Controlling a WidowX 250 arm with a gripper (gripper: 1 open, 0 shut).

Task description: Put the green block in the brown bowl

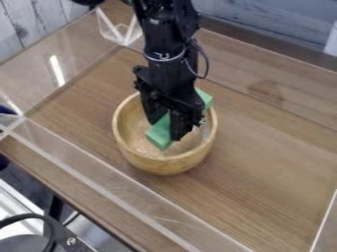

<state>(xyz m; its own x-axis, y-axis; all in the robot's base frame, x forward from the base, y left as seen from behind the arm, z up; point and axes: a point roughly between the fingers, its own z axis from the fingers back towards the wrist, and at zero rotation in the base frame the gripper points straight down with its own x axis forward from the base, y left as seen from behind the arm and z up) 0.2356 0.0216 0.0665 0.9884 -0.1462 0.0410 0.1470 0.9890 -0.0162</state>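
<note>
Looked like a robot test bench in a lab or workshop rather than a home. Showed a wood-grain table (pixel 263 148) fenced by low clear plastic walls (pixel 79 167) on all sides of the tool (pixel 171 126). Had a black robot arm (pixel 165 39) with loose cables rising above the tool. Showed pale plank boarding (pixel 33 25) behind and left of it, and dark cabling (pixel 33 231) below the table's near edge.

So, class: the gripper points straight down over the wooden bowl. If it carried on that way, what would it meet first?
The gripper, shut on the green block, would most likely press the block onto the inner floor of the brown bowl. How much gap remains beneath the block is unclear from this view.
</note>
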